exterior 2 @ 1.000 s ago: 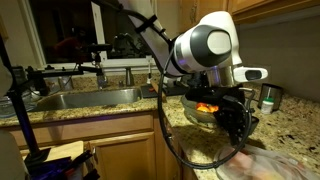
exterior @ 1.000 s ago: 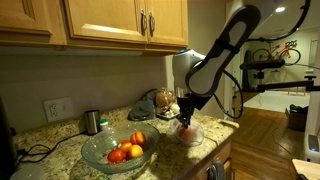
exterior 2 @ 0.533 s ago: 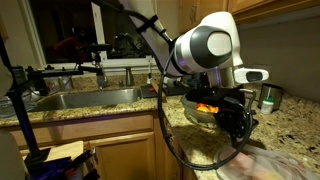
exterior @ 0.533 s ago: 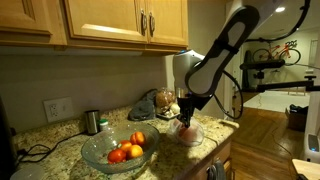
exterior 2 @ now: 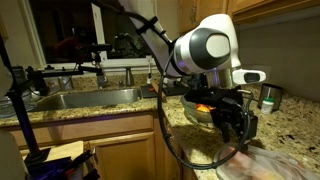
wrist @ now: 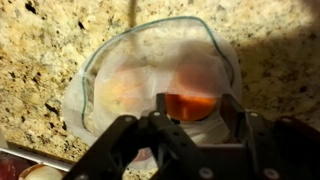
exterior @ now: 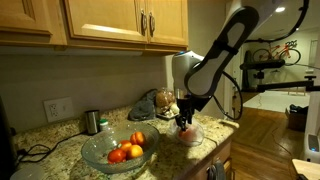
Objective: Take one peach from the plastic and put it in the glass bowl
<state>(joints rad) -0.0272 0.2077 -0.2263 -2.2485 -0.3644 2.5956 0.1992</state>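
Observation:
The plastic [wrist: 150,75] lies wrinkled on the granite counter with its mouth open. An orange-red peach [wrist: 190,103] shows inside it, with a paler one [wrist: 125,92] to its left. My gripper [wrist: 195,108] reaches down into the plastic. Its fingers [wrist: 231,110] stand apart on either side of the orange-red peach, so the gripper is open. In both exterior views the gripper [exterior: 183,122] [exterior 2: 238,126] hangs low over the plastic [exterior: 189,136] [exterior 2: 272,165]. The glass bowl [exterior: 100,155] [exterior 2: 192,110] stands beside it and holds several peaches [exterior: 126,150].
A small steel cup [exterior: 92,121] stands behind the bowl near the wall. A sink [exterior 2: 85,98] is set into the counter past the bowl. A pile of things [exterior: 148,103] sits at the back by the wall. The counter edge runs close to the plastic.
The arm has stayed over the plastic. In an exterior view the fingers look slightly wider apart than before.

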